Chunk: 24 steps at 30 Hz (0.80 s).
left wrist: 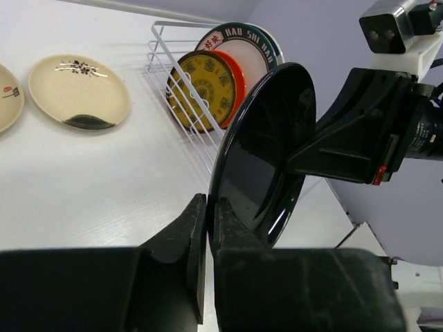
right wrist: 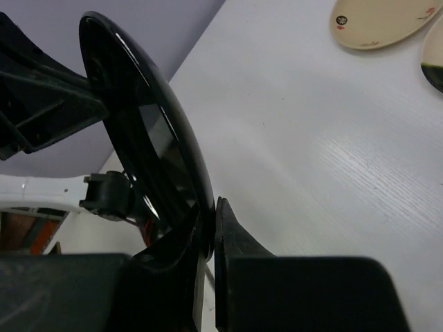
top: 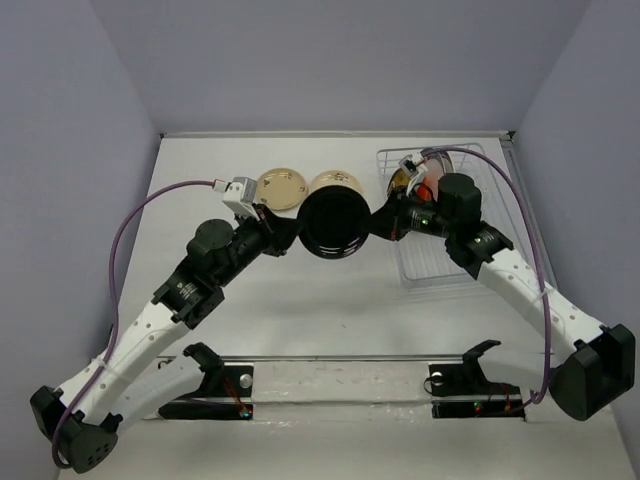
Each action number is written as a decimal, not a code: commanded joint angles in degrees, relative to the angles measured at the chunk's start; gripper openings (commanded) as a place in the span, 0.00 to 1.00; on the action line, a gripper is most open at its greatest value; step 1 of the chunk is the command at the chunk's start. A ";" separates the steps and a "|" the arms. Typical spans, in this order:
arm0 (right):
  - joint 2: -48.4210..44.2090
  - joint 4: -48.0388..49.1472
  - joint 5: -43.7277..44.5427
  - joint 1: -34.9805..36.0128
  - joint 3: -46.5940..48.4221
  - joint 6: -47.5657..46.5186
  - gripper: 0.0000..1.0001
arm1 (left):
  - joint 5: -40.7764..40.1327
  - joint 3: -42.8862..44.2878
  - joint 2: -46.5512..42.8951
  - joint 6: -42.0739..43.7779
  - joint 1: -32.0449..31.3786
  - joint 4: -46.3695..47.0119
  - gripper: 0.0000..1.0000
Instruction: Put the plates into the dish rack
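A glossy black plate point(top: 333, 222) hangs tilted above the table, held by both grippers. My left gripper point(top: 297, 230) is shut on its left rim, seen close in the left wrist view point(left wrist: 210, 213) with the plate point(left wrist: 266, 152). My right gripper point(top: 378, 222) is shut on its right rim, seen close in the right wrist view point(right wrist: 213, 220) with the plate point(right wrist: 149, 131). The white wire dish rack point(top: 440, 270) sits to the right. It holds an amber plate point(left wrist: 204, 86), an orange plate point(left wrist: 240, 76) and a teal-rimmed white plate point(left wrist: 252, 48), all upright.
Two cream-gold plates point(top: 283, 187) point(top: 335, 183) lie flat on the table behind the black plate; they also show in the left wrist view point(left wrist: 79, 90) point(left wrist: 7, 97). Grey walls close the table on three sides.
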 commanded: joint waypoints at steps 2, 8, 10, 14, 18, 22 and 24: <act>-0.86 3.71 11.16 -0.11 4.16 1.02 0.07 | 6.07 1.08 -1.05 0.61 -0.22 7.39 0.46; -4.21 -6.39 32.71 -4.93 11.80 -3.99 0.07 | -0.85 3.98 -4.03 4.92 -0.22 -2.80 0.99; -4.13 -9.29 42.08 -11.31 16.19 -5.83 0.07 | -4.45 3.55 -6.48 6.59 -0.22 -7.02 0.99; -1.76 -11.24 57.90 -19.42 21.65 -9.70 0.07 | -8.07 0.74 -11.23 8.09 -0.22 -10.89 0.99; 2.02 -8.36 66.75 -24.62 22.98 -12.95 0.07 | -10.01 -3.48 -14.93 9.58 -0.22 -11.86 0.99; 7.11 -7.63 64.99 -28.94 22.62 -15.41 0.07 | -10.54 -4.98 -16.87 10.55 -0.22 -11.51 0.99; 8.61 -7.11 63.34 -28.94 21.84 -17.25 0.07 | -10.81 -4.45 -16.78 10.99 -0.13 -11.86 0.99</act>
